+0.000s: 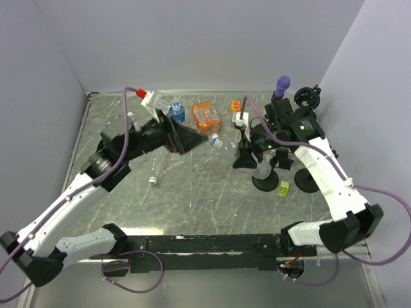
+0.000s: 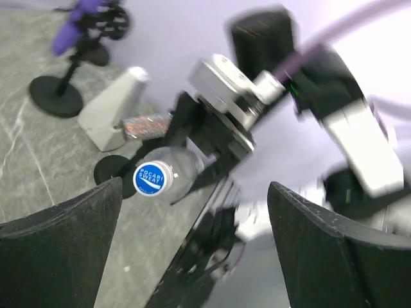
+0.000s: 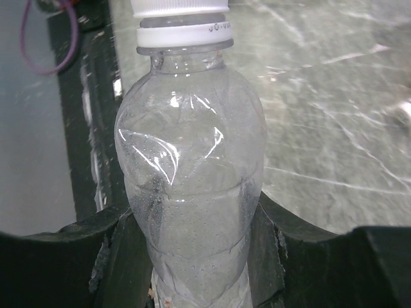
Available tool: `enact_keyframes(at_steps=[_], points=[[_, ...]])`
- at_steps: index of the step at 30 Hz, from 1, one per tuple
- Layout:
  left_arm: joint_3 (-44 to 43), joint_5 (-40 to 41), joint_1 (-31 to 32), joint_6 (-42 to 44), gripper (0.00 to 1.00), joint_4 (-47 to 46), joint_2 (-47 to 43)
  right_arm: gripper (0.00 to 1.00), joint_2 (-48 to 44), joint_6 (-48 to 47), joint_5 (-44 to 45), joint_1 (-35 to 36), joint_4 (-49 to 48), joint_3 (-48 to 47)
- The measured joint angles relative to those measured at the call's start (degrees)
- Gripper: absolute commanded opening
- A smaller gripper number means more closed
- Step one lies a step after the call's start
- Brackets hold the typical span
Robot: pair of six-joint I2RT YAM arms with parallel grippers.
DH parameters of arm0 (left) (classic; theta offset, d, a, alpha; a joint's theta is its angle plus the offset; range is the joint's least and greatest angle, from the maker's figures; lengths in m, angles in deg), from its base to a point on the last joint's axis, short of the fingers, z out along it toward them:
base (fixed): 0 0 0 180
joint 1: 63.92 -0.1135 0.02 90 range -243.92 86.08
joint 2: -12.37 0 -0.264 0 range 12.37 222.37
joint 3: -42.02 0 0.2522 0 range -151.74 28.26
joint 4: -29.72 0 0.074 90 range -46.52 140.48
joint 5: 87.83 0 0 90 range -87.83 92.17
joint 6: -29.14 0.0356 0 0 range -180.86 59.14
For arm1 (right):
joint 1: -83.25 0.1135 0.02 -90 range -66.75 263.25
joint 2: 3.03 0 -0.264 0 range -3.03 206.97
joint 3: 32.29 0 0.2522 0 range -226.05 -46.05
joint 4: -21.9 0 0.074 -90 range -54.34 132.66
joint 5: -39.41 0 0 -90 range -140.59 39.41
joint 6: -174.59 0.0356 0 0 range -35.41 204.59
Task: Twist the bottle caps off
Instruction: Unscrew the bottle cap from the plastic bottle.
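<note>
One bottle (image 3: pixel 192 160) is clamped in R gripper (image 3: pixel 192 269), L gripper (image 2: pixel 192 212) fingers spread; cap (image 2: pixel 153 179) may be missed if closed off-centre.

One orange pack (image 1: pixel 205 116); one purple-topped stand (image 1: pixel 281 86); one yellow-green block (image 1: pixel 283 188).

Even bright overhead light; table (image 1: pixel 192 192) glare streaks; left wrist view motion-blurred.

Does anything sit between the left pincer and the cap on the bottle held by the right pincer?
Nothing visible: the cap faces the open left pincer across clear air; the right pincer clamps only the bottle body.
</note>
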Motion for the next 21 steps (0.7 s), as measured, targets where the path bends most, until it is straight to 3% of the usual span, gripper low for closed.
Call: enact_keyframes(at_steps=[6,9,16,21], points=[[10.23,-15.06,0.35,14.38,0.97,-5.77,-9.49,0.02,-9.35,-9.57,-6.12,0.0,3.41,8.37],[13.64,-18.91,2.21,21.07,0.97,-7.45,-11.87,0.02,-11.74,-13.11,-8.46,0.02,4.85,9.53],[13.9,-20.2,12.11,36.7,0.99,-9.18,-9.29,0.02,-14.21,-18.8,-10.91,0.35,6.95,13.53],[13.68,-17.68,15.52,43.58,0.94,-9.77,-4.44,0.02,-14.19,-19.93,-10.93,0.52,7.56,14.6]])
